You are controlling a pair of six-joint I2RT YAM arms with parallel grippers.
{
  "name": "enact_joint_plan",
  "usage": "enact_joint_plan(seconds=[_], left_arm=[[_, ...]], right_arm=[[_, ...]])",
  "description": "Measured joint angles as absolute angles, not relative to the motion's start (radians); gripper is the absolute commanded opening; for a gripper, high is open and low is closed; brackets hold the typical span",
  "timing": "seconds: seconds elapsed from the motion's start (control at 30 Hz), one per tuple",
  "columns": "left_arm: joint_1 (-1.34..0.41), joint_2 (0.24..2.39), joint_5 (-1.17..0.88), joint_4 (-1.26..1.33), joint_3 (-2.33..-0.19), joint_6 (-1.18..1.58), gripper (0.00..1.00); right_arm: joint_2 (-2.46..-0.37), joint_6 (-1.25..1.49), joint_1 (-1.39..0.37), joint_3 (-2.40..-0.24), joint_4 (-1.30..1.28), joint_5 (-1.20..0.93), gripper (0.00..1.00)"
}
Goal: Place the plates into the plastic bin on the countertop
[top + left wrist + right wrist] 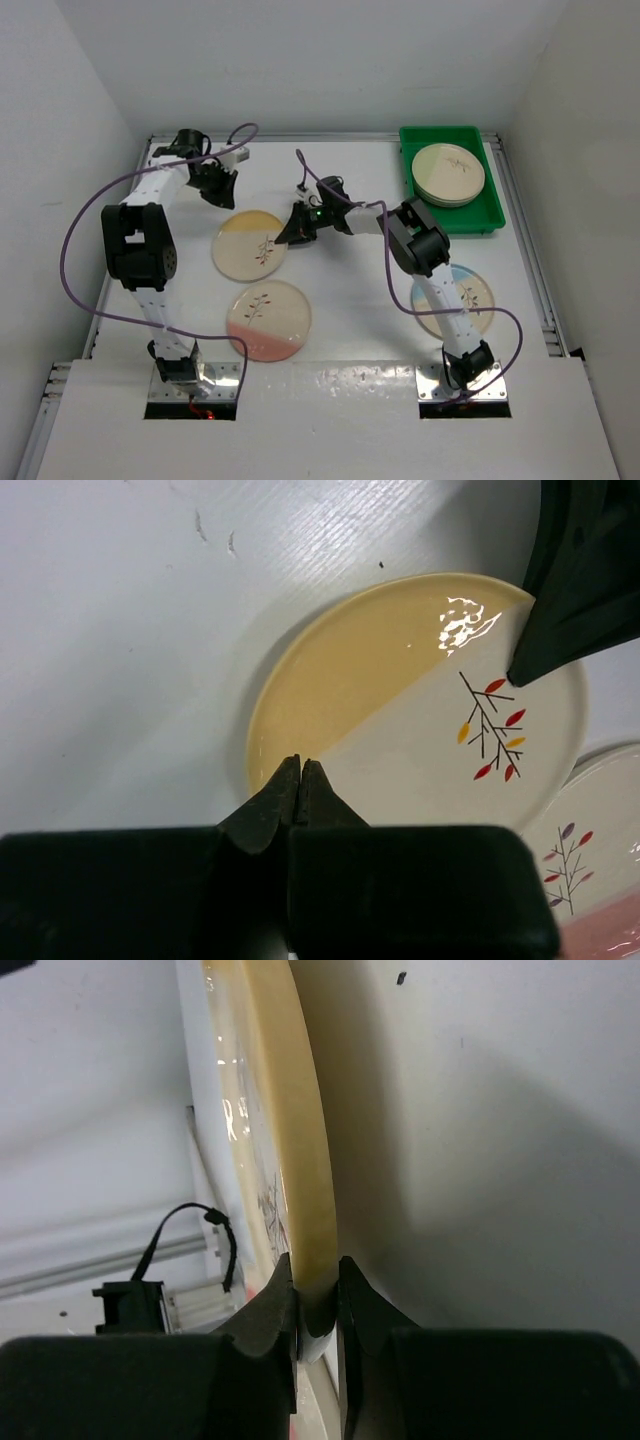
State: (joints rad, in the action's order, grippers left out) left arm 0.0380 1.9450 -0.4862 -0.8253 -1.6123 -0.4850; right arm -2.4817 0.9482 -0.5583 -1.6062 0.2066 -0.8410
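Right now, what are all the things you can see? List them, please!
yellow plate: one, cream and yellow, mid-countertop
pink plate: one, cream and pink, nearer than the yellow one
blue plate: one, cream and blue, near right side, partly hidden
stacked plates: a few, cream, in the bin
bin: one, green, far right corner
countertop: one, white, under everything
cables: two, purple, looping over the countertop
left pincer: one, black, shut and empty, far left
right pincer: one, black, shut on the yellow plate's rim
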Motion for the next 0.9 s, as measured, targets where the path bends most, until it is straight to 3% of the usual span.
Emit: enact_joint_plan(seconds=[0.03, 0.13, 0.27, 0.43, 0.63, 0.77, 0.9], left_arm=[[0.038, 1.945, -0.486, -0.823, -1.614, -0.484, 0.17], [0.040, 1.948, -0.483, -0.830, -1.649, -0.469, 0.36], [0.051, 1.946, -0.509, -0.823, -1.752, -0.440, 0.53], [0.051, 1.891, -0.542, -0.810, -1.792, -0.440, 0.55], [-0.006, 1.864, -0.543, -0.825, -1.689, -0.471, 0.56], [-0.045, 1.868, -0.543, -0.857, -1.628, -0.476, 0.56], [-0.082, 1.868, -0.536, -0.867, -1.625, -0.487, 0.56]], right_arm=[[-2.476, 0.983, -0.556, -1.583, 0.248, -0.839, 0.00], [-2.458, 1.045, -0.545, -1.567, 0.302, -0.810, 0.00], [-2.408, 1.129, -0.501, -1.568, 0.355, -0.692, 0.00], [-2.146, 1.192, -0.339, -1.398, 0.429, -0.567, 0.00], [-1.746, 1.238, 0.043, -1.105, 0.533, -0.409, 0.00], [-1.673, 1.247, 0.258, -0.979, 0.567, -0.271, 0.00], [-1.699, 1.257, 0.316, -0.891, 0.518, -0.175, 0.00]])
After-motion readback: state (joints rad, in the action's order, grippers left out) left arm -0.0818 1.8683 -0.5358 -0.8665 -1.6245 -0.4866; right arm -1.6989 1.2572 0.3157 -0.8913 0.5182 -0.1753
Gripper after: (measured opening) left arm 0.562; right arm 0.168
